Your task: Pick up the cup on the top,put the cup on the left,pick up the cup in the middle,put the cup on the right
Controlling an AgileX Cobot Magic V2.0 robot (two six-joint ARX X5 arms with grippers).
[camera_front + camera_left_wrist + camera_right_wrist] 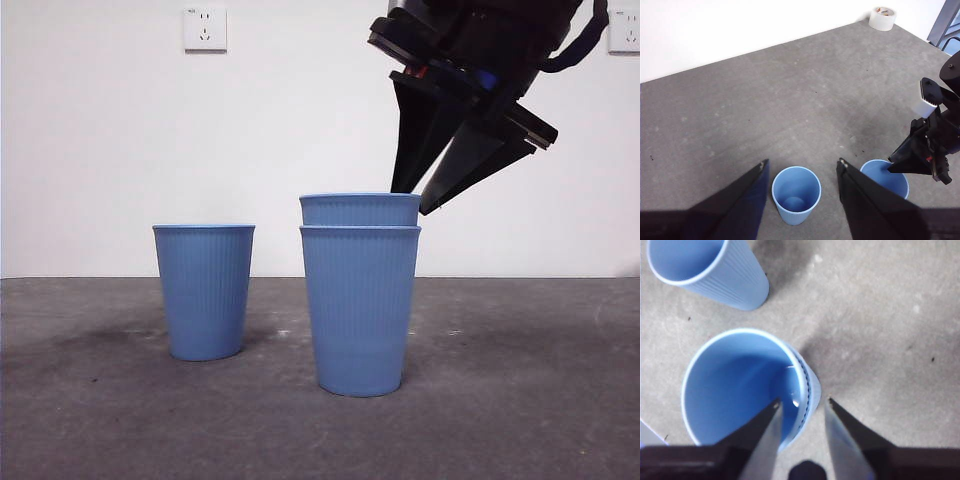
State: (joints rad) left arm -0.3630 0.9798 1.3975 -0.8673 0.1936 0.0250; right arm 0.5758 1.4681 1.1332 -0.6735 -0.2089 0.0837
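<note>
Two blue ribbed cups are nested in a stack [360, 300] at the middle of the grey table; the inner cup's rim [360, 208] stands above the outer one. A single blue cup [204, 290] stands upright to the left of it. My right gripper [415, 200] comes down from the upper right and is closing. In the right wrist view the right gripper [802, 407] has one jaw inside the stack [740, 385] and one outside, astride the rim on its right side. My left gripper [801, 162] is open and empty, high above the single cup [796, 195].
A white tape roll [882, 18] lies at the table's far corner. A white wall with a socket [204, 28] stands behind the table. Bare grey table [520, 380] lies to the right of the stack.
</note>
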